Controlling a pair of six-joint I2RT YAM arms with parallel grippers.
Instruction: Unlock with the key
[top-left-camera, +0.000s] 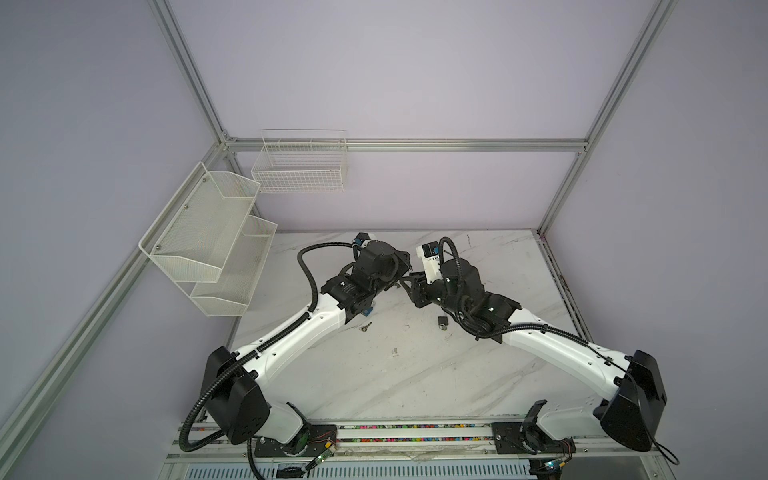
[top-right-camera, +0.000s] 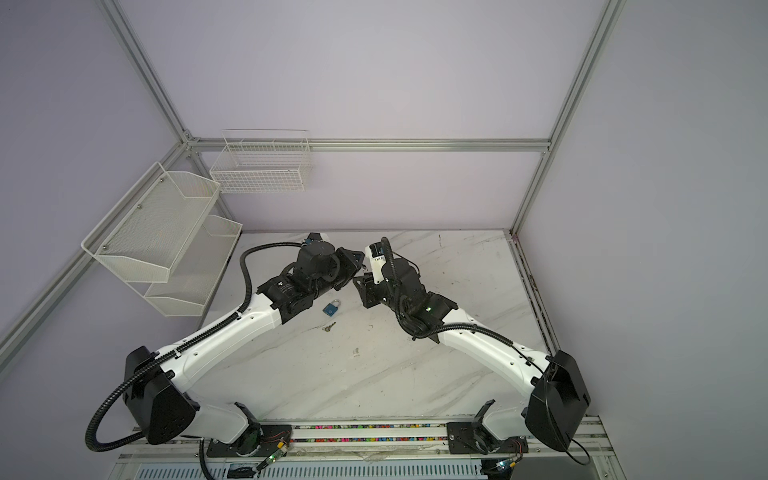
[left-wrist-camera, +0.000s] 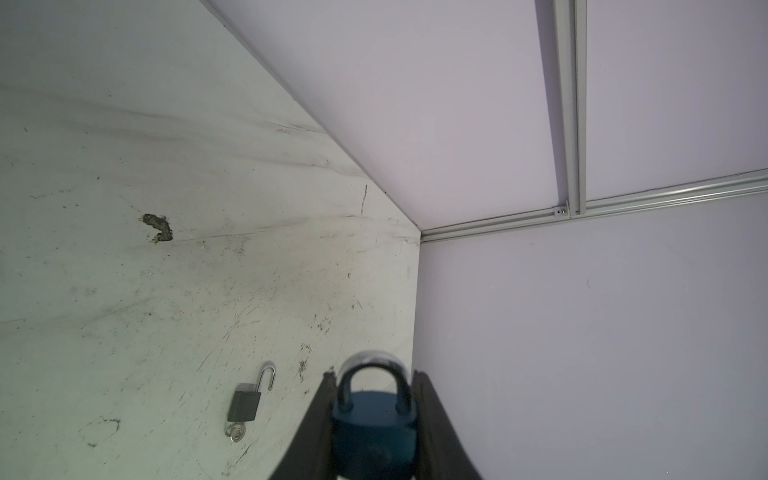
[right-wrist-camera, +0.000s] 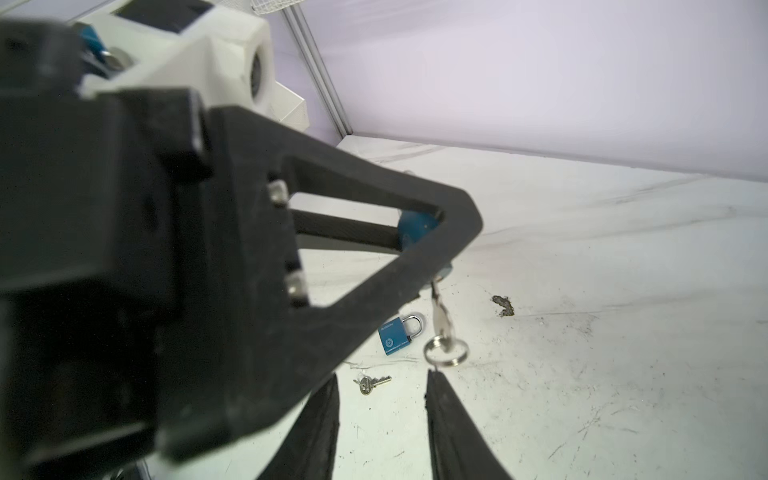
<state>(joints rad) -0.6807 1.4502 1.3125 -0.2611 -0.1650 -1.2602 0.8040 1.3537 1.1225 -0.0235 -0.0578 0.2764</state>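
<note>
Gripped in left jaws: lock (left-wrist-camera: 374, 432), raised over the tabletop (left-wrist-camera: 124, 291). Parted and empty, right jaws, just clear of ring (right-wrist-camera: 445, 350) dangling from key (right-wrist-camera: 439, 316), seemingly lodged in keyhole. May drop out if shallowly seated. May pinch ring instead of bow on closing, or twist lock loose when turning.

Blurred up close in the right wrist view, the left gripper (right-wrist-camera: 434, 232) hides most of the padlock (right-wrist-camera: 415, 226) and the key's (right-wrist-camera: 439, 322) tip, while the left wrist view's edge crops the padlock's base.
</note>
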